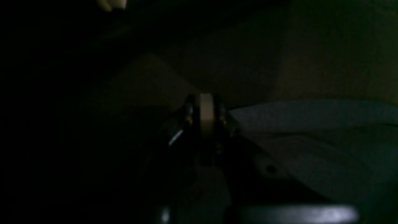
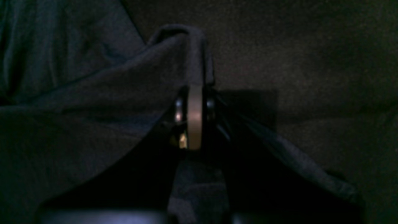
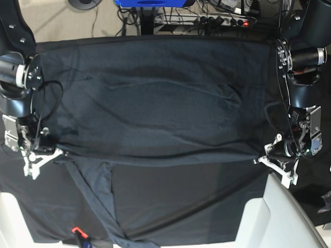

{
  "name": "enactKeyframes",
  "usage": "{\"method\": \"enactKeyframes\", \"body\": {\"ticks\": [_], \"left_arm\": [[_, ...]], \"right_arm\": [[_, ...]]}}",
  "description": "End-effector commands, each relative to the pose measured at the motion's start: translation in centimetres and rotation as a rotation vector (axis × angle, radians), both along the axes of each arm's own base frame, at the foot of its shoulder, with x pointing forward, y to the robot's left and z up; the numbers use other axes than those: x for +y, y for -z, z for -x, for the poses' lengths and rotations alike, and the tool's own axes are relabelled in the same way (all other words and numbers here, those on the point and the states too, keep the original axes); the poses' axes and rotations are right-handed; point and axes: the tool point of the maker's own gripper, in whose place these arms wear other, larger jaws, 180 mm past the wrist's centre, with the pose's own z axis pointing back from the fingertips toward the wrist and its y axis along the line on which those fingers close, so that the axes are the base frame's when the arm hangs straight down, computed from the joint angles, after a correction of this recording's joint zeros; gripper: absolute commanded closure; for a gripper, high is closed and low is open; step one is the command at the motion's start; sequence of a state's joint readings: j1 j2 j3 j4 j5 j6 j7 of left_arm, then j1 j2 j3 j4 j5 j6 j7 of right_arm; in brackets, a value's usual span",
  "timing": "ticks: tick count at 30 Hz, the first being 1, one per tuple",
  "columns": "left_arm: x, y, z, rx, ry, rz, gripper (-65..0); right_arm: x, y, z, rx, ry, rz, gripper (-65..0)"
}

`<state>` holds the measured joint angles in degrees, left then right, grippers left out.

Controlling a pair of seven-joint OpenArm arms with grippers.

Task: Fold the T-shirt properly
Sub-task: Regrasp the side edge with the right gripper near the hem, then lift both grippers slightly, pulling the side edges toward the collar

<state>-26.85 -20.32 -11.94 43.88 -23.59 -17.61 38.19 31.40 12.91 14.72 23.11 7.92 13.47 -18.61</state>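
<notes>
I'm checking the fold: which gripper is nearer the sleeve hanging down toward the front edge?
Right. The right gripper pinches the T-shirt just beside that sleeve; the left gripper holds the opposite end.

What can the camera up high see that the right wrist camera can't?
Only the base view shows the whole T-shirt spread on the black tablecloth, both arms, the left gripper at the shirt's other end, and cables on the floor. Only the right wrist view shows, close up, cloth between the tips of the shut fingers. Both show the right gripper pinching the shirt.
</notes>
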Motion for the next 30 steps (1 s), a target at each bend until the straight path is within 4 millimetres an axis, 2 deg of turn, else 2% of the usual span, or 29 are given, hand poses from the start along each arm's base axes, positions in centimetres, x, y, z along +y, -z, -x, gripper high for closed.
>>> {"method": "enactKeyframes", "body": {"ticks": [1,3,6,11,17,22,24,30], "left_arm": [[0.9,-2.3,-1.6,-0.066,-0.008,-0.011,0.0],[0.8,-2.3,-1.6,-0.065,-0.006,-0.013,0.0],[0.8,-2.3,-1.6,-0.065,-0.006,-0.013,0.0],[0.8,-2.4,-1.7,-0.067,-0.006,-0.013,0.0],[0.8,-2.9,-2.0,-0.080,-0.007,-0.010,0.0],[0.8,-2.5,-1.7,-0.073,-0.008,-0.007,0.0],[0.9,-1.7,-0.8,-0.057,-0.007,-0.009,0.0],[-0.5,-2.4,1.0,-0.050,0.066,-0.058,0.0]], "right_arm": [[-0.7,-2.0,-2.0,-0.062,0.004,0.012,-0.6],[-0.7,-2.2,-2.2,-0.070,0.003,0.014,-0.3],[-0.9,-3.9,-3.4,-0.126,-0.006,0.033,-0.2],[-1.3,-5.1,-4.0,-0.169,-0.011,0.057,-0.2],[-1.4,-5.1,-3.9,-0.168,-0.011,0.058,-0.6],[-1.6,-4.1,-2.8,-0.144,-0.011,0.061,-0.6],[-1.6,-3.5,-2.2,-0.131,-0.012,0.062,-0.6],[-1.7,-2.8,-1.3,-0.116,-0.013,0.064,-0.5]]}}
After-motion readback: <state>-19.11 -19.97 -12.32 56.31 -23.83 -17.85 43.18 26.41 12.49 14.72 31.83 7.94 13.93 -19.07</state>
